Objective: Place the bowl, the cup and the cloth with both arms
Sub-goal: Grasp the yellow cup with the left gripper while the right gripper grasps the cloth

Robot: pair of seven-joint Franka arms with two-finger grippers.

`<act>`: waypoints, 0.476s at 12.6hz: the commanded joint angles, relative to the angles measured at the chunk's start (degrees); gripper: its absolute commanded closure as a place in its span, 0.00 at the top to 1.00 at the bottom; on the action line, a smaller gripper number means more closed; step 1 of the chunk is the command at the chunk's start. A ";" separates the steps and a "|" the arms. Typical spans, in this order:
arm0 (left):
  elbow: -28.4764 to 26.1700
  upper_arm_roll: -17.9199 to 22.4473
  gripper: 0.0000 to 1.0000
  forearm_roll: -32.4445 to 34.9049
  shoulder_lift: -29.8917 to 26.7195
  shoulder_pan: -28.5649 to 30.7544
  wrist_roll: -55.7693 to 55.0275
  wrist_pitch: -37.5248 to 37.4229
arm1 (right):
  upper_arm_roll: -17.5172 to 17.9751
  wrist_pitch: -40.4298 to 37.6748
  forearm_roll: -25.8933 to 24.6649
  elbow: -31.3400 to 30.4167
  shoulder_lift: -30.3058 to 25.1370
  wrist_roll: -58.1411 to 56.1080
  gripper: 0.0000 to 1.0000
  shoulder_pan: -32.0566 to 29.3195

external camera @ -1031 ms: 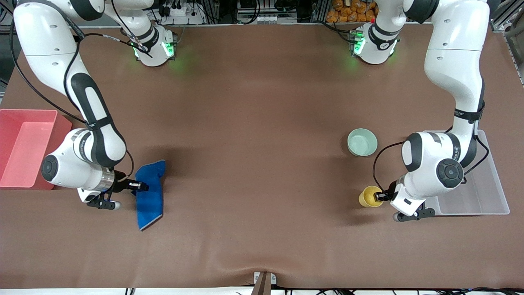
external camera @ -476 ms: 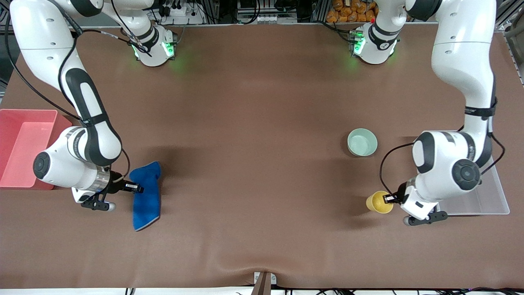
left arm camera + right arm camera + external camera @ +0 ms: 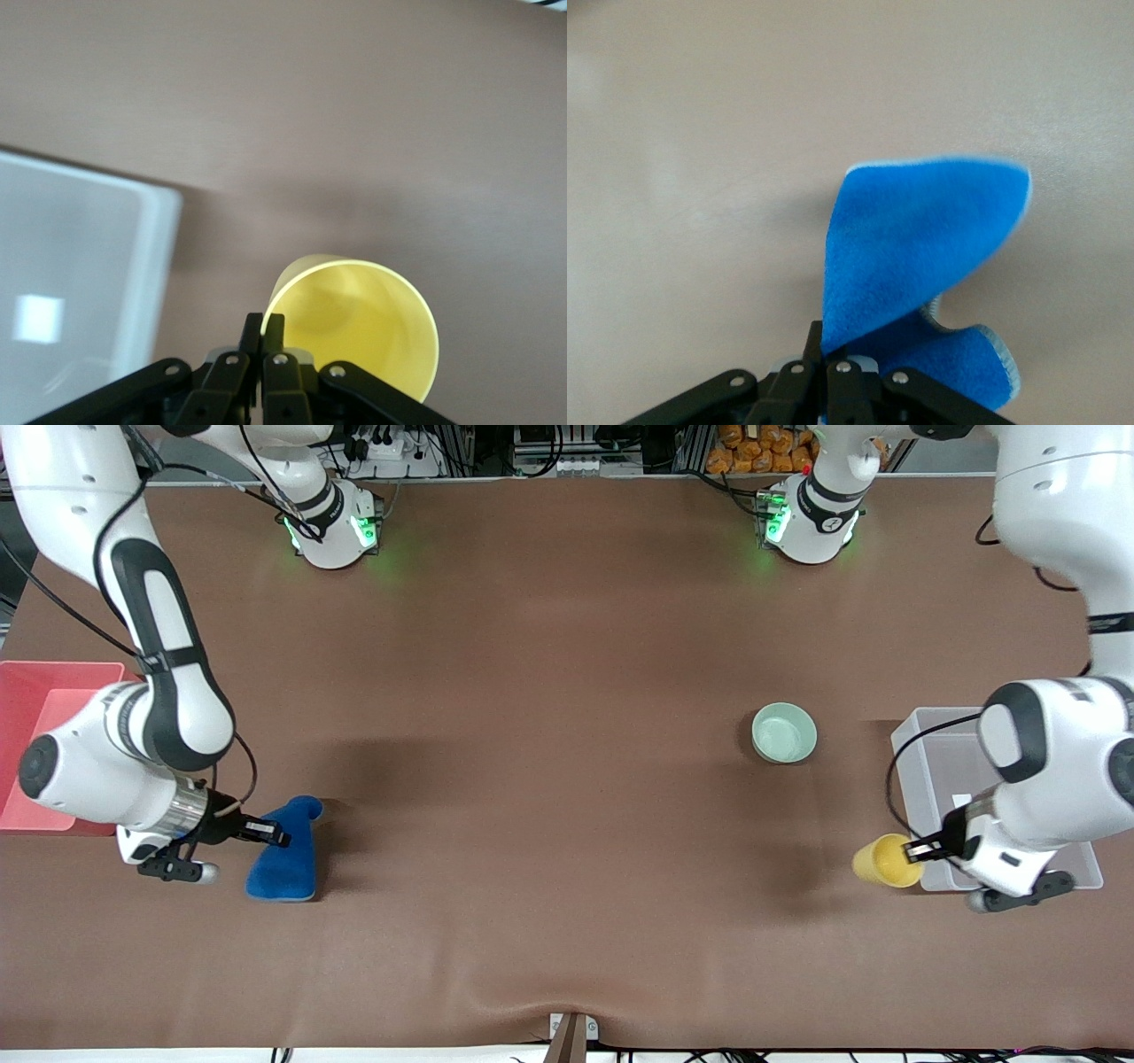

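Observation:
The pale green bowl (image 3: pixel 784 732) sits upright on the brown table toward the left arm's end. My left gripper (image 3: pixel 914 854) is shut on the rim of the yellow cup (image 3: pixel 883 861) and holds it tilted above the table, beside the clear tray (image 3: pixel 921 737). In the left wrist view the left gripper (image 3: pixel 263 326) pinches the cup's rim (image 3: pixel 354 328). My right gripper (image 3: pixel 270 833) is shut on an edge of the blue cloth (image 3: pixel 285 853), which hangs over the table near the red bin (image 3: pixel 53 677). The right wrist view shows the right gripper (image 3: pixel 824 341) and the folded cloth (image 3: pixel 917 257).
The clear tray lies at the left arm's end of the table and the red bin at the right arm's end. The left arm's wrist covers part of the tray. A small bracket (image 3: pixel 571 1035) sits at the table edge nearest the front camera.
My left gripper has carried the cup toward the clear tray at the left arm's end. My right gripper has drawn the cloth toward the red bin, and the cloth has folded up.

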 commanded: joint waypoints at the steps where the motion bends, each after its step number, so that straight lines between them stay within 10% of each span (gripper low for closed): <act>1: -0.73 -0.31 0.00 2.25 -2.19 5.31 6.99 -3.06 | 0.00 -5.28 -4.93 -1.47 -6.35 -0.07 0.00 -1.14; 6: -0.73 -0.22 0.00 2.24 -0.96 11.39 17.20 -3.06 | -0.35 -16.36 -12.69 -1.12 -15.50 -0.34 0.00 -1.58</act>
